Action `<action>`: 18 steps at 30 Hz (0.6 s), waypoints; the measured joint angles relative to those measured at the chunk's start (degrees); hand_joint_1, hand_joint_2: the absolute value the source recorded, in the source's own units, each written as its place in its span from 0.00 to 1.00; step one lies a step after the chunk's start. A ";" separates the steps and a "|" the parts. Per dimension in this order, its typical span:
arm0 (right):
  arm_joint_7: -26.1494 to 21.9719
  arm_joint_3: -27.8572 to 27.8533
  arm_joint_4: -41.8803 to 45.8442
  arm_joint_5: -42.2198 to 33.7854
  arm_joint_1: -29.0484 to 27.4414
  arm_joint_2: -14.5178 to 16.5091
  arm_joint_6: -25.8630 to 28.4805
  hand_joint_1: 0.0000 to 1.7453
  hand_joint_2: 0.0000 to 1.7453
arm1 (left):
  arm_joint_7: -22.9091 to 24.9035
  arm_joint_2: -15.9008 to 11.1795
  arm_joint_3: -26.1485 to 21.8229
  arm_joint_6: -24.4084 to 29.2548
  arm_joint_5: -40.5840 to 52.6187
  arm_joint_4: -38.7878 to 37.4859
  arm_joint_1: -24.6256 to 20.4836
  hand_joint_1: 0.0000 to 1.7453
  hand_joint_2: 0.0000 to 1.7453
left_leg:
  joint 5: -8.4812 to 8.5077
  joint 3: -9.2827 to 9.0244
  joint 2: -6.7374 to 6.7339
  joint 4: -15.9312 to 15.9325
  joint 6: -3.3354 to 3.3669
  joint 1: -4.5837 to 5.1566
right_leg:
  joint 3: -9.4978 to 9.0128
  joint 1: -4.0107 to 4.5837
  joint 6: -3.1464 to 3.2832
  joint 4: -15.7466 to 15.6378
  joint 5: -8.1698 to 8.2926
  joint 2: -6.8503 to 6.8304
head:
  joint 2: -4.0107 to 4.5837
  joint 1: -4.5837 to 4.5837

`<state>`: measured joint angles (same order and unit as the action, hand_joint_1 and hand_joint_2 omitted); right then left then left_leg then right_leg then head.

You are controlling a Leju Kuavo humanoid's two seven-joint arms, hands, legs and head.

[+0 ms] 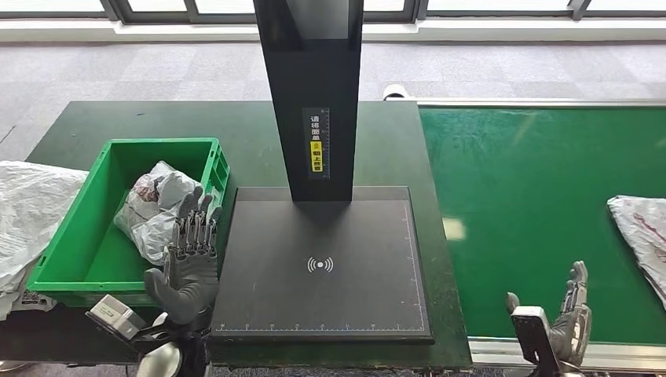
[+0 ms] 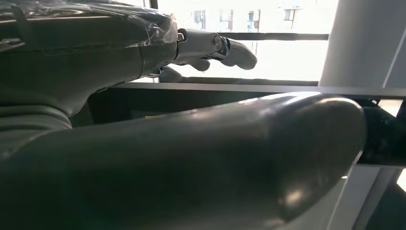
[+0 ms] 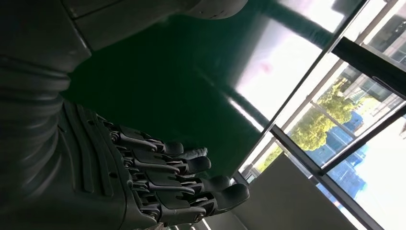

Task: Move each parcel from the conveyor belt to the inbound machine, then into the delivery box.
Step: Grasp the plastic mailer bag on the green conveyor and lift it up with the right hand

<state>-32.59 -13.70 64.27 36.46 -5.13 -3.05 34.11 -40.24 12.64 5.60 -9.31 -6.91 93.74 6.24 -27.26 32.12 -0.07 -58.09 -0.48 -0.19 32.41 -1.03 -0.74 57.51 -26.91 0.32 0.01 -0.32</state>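
While both hands, left hand [image 1: 191,263] and right hand [image 1: 572,314], hover with fingers apart, a crumpled white plastic-wrapped parcel [image 1: 157,208] lies in the green plastic delivery box [image 1: 75,251], long axis running toward the desk's far edge.

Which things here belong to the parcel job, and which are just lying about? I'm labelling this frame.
Job: belt, parcel on belt, scanner plate, green box, parcel in box, left hand, right hand.
Lying about: white bag beside the box.
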 joint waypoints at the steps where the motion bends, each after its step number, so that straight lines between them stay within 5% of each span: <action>1: 0.04 -0.14 -2.13 0.32 1.11 -0.50 0.21 0.00 1.00 | 0.00 0.16 0.00 -0.10 0.00 0.28 0.36 0.00 0.00 | 0.01 0.01 0.04 -0.01 0.00 0.00 | 0.00 0.00 0.00 0.00 0.01 -0.02 | 0.00 0.00; 4: 3.65 -0.24 -7.67 5.42 4.07 -1.74 2.60 0.00 1.00 | 0.00 0.58 -0.01 0.99 0.17 1.26 1.17 0.00 0.00 | 0.00 0.24 0.09 0.01 -0.01 -0.01 | -0.02 0.01 0.00 0.02 0.01 -0.06 | 0.00 0.00; 7: 12.26 0.12 -16.55 16.71 10.54 -3.59 4.56 0.00 1.00 | -0.01 1.05 -0.02 5.85 1.04 3.87 3.10 0.00 0.00 | -0.05 0.62 -0.13 0.05 -0.06 0.00 | 0.03 0.00 0.02 0.03 0.02 0.14 | 0.00 -0.01; 11: 23.32 2.73 -30.79 28.75 23.95 -6.25 -0.68 0.00 1.00 | -0.02 1.03 0.69 14.44 2.91 8.27 7.63 0.00 0.00 | 0.11 0.28 -0.45 0.00 0.01 0.00 | 0.30 -0.01 -0.03 0.02 0.29 0.49 | 0.00 0.01; 18: 31.19 7.99 -42.30 32.94 37.40 -7.94 -7.58 0.00 1.00 | -0.02 -2.16 3.94 22.70 3.44 12.92 14.21 0.00 0.00 | 0.34 0.36 0.17 -0.02 0.02 0.00 | 0.33 0.01 -0.05 0.03 0.35 -0.10 | 0.00 0.02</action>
<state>-1.40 -5.71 21.97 69.40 32.27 -11.00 26.53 -40.26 10.48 9.53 13.39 -3.46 106.66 20.45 -26.92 32.48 0.10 -58.10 -0.46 -0.19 32.74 -1.02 -0.79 57.54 -26.56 0.22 0.01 -0.30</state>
